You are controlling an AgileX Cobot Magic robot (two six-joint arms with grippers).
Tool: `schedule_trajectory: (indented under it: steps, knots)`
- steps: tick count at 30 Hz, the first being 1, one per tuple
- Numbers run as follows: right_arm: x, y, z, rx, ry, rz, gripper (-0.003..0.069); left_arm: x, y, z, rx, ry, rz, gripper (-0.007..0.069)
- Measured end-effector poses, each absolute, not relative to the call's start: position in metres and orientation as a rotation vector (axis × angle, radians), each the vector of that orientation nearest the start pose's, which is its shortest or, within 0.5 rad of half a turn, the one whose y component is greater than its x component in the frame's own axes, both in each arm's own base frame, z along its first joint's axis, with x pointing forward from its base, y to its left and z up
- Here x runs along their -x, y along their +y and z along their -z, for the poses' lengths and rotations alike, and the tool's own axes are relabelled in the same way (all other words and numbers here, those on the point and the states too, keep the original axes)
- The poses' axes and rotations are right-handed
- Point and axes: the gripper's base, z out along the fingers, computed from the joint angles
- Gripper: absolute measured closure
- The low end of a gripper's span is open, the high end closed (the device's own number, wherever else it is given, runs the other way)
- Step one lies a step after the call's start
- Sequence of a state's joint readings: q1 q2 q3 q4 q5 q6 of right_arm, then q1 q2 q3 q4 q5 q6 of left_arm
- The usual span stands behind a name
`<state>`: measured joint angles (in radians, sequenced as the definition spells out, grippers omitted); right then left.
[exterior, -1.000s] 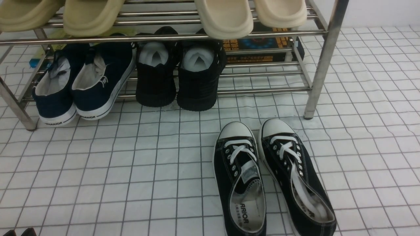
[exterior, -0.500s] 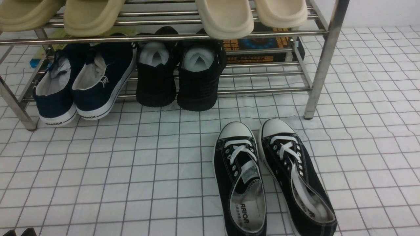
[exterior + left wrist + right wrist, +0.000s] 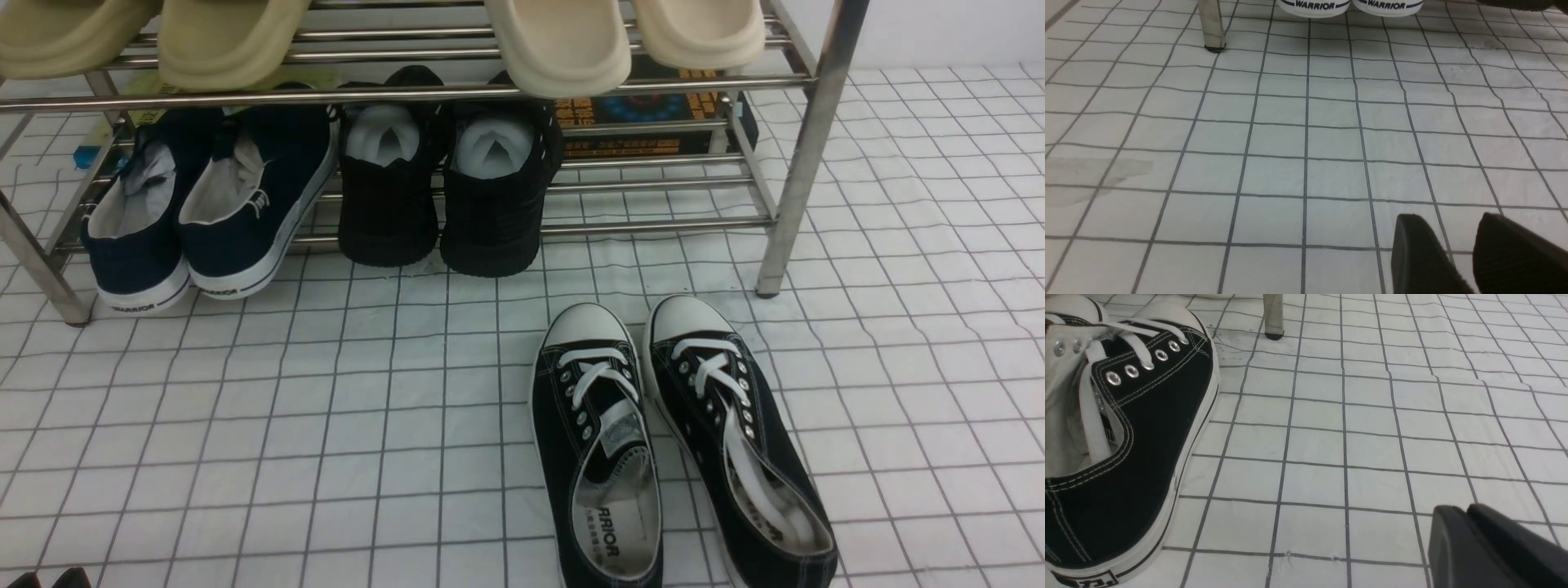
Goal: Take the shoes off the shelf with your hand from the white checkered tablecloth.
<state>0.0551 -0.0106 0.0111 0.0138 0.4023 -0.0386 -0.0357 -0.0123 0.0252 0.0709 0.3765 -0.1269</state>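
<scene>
The pair of black canvas sneakers with white laces lies side by side on the white checkered tablecloth (image 3: 326,425), just in front of the shelf: the left shoe (image 3: 596,441) and the right shoe (image 3: 735,433), toes toward the shelf. The steel-tube shelf (image 3: 804,155) stands behind them. My left gripper (image 3: 1449,228) is open and empty low over bare cloth; its tips show at the front view's bottom left (image 3: 49,578). My right gripper (image 3: 1468,512) is shut and empty, over cloth beside one sneaker (image 3: 1126,437).
Beige slippers (image 3: 559,41) sit on the upper tier. Navy slip-ons (image 3: 212,204) and plain black shoes with white stuffing (image 3: 445,188) sit on the lower tier. A dark printed box (image 3: 653,114) lies behind. Shelf legs stand on the cloth (image 3: 1212,24) (image 3: 1274,318).
</scene>
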Motion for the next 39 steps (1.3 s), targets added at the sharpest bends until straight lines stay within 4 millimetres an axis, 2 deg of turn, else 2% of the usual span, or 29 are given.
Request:
schedule_trajectory:
  steps: [39]
  knots:
    - [-0.0515,0.0033,-0.1739,0.08,1.885,-0.025,0.0554,-0.0525,0.0005,-0.1716,0.042,1.872,0.042,0.0385]
